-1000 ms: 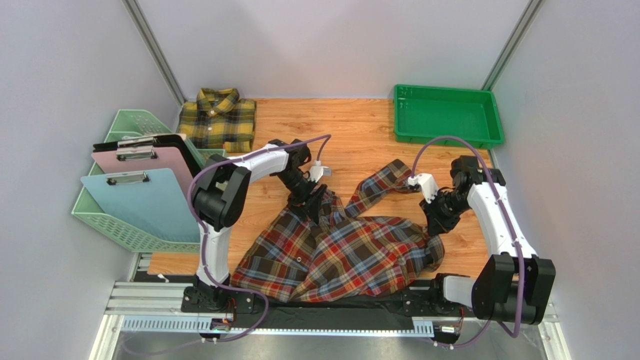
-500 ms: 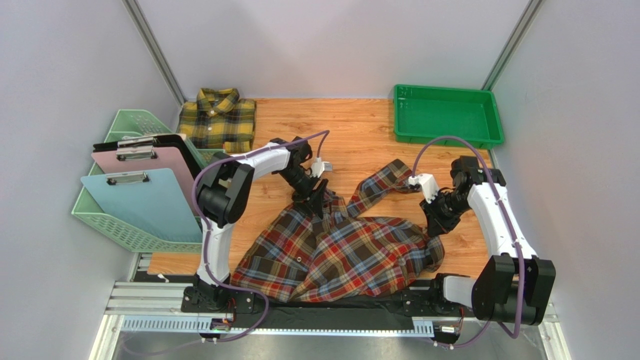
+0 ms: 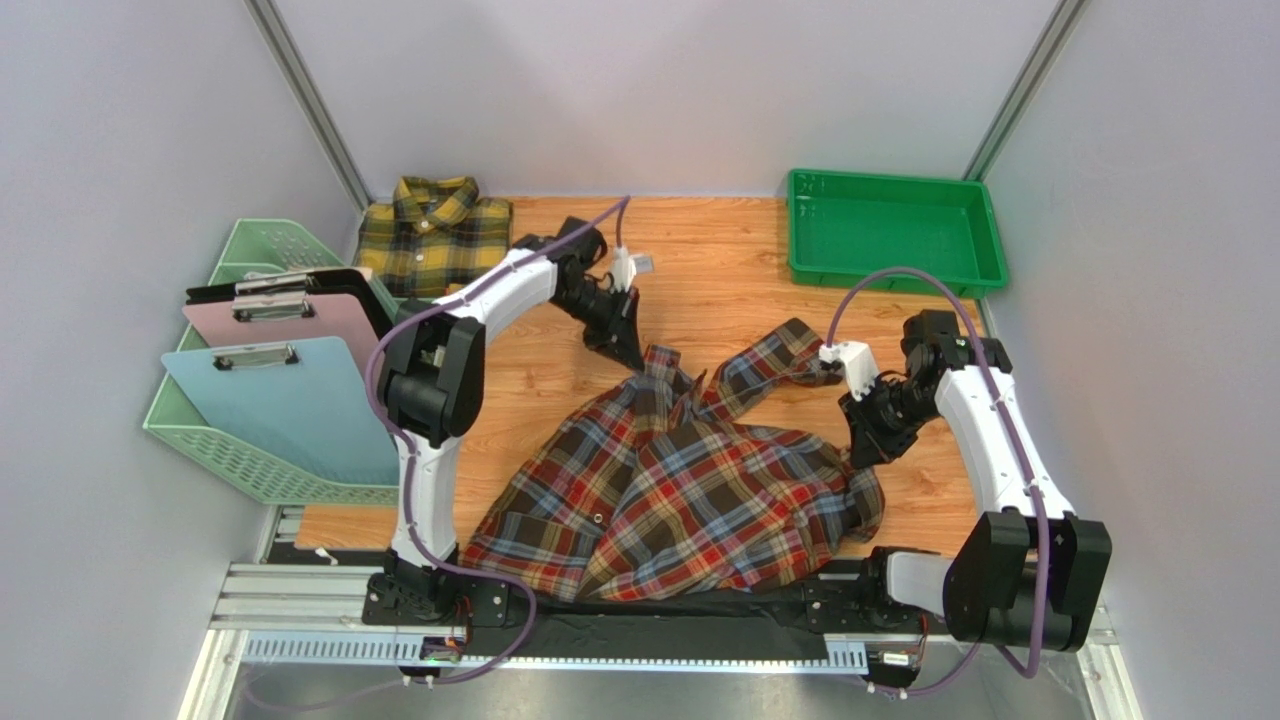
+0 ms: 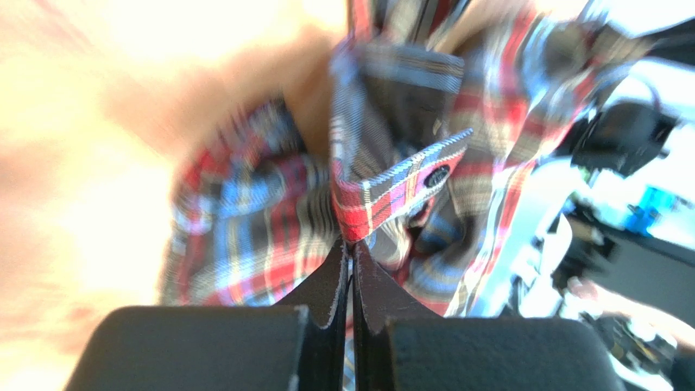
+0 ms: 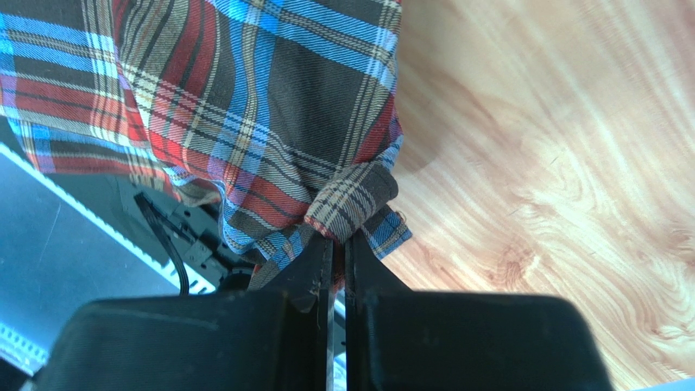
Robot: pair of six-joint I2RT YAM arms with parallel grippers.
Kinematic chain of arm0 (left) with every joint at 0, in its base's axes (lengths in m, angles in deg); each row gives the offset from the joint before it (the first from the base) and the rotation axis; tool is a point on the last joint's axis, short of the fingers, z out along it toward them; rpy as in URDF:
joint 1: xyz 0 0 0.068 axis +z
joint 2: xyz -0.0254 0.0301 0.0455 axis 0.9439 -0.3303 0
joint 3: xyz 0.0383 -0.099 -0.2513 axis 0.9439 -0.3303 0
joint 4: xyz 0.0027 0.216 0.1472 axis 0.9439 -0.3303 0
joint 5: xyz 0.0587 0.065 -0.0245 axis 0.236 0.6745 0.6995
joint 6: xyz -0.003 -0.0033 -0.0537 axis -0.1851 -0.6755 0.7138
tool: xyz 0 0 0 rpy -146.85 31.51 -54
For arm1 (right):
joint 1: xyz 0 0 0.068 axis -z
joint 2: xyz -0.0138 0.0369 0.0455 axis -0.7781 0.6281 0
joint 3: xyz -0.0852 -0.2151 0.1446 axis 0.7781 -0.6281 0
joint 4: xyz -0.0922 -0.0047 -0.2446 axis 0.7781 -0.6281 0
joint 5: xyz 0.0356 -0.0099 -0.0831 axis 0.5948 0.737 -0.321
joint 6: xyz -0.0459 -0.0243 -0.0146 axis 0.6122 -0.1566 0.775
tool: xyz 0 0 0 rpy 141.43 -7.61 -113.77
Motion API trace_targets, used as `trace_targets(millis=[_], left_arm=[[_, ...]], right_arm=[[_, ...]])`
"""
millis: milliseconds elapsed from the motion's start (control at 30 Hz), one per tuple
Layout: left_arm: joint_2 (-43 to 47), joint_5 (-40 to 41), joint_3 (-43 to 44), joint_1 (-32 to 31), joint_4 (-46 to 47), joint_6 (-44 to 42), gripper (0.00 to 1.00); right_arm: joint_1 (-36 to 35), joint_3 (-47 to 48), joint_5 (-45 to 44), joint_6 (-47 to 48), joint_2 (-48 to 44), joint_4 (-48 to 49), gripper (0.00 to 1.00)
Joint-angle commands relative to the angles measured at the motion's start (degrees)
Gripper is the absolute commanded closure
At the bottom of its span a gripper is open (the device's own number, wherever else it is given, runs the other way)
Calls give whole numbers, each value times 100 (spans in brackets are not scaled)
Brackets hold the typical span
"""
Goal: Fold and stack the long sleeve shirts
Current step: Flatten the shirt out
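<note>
Two shirts: the red plaid shirt (image 3: 676, 503) lies rumpled at the desk (image 3: 721, 278) near edge, left hand (image 3: 634, 354) clamped on a buttoned band at its far edge, right hand (image 3: 869, 447) clamped on its right edge; the yellow plaid shirt (image 3: 436, 240) sits folded in the far left corner

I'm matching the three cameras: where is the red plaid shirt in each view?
Top external: the red plaid shirt lies crumpled low in the middle, between both arms.
Left wrist: it fills the centre and right, an edge pinched in the left gripper.
Right wrist: it fills the upper left, a fold pinched in the right gripper.
Shared landmark: the wooden table.
</note>
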Motion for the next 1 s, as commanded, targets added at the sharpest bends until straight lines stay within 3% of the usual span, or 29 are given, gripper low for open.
trace_targets(millis=[0, 200, 300, 367, 400, 433, 500, 600, 733, 833, 967], left_arm=[[133, 48, 1732, 644, 191, -313, 100], [176, 278, 4055, 1190, 190, -569, 100], [360, -275, 4393, 1156, 216, -569, 100], [527, -723, 4315, 1051, 348, -499, 100], [720, -1073, 4158, 998, 392, -421, 100], [835, -1224, 4069, 928, 444, -394, 100], [1211, -1672, 3702, 734, 567, -393, 100], [1852, -2446, 3035, 470, 1067, -272, 100], [2557, -3157, 2320, 216, 2175, 309, 100], [2953, -3387, 2021, 13, 2176, 318, 100], [3392, -3371, 1565, -189, 2229, 432, 100]], right_arm=[[2, 146, 198, -445, 97, 660, 100], [89, 490, 233, -754, 625, 934, 100], [125, 341, 382, -517, 608, 767, 93], [133, 244, 609, -324, 503, 583, 86], [133, 243, 689, -279, 476, 539, 63], [142, 270, 768, -279, 432, 529, 49], [142, 470, 1102, -314, 301, 547, 28], [142, 708, 1594, -637, 125, 1081, 11], [142, 753, 2332, -964, 141, 2285, 7], [72, 509, 3351, -1244, 229, 3809, 0], [-444, 16, 3547, -1466, 98, 4941, 0]])
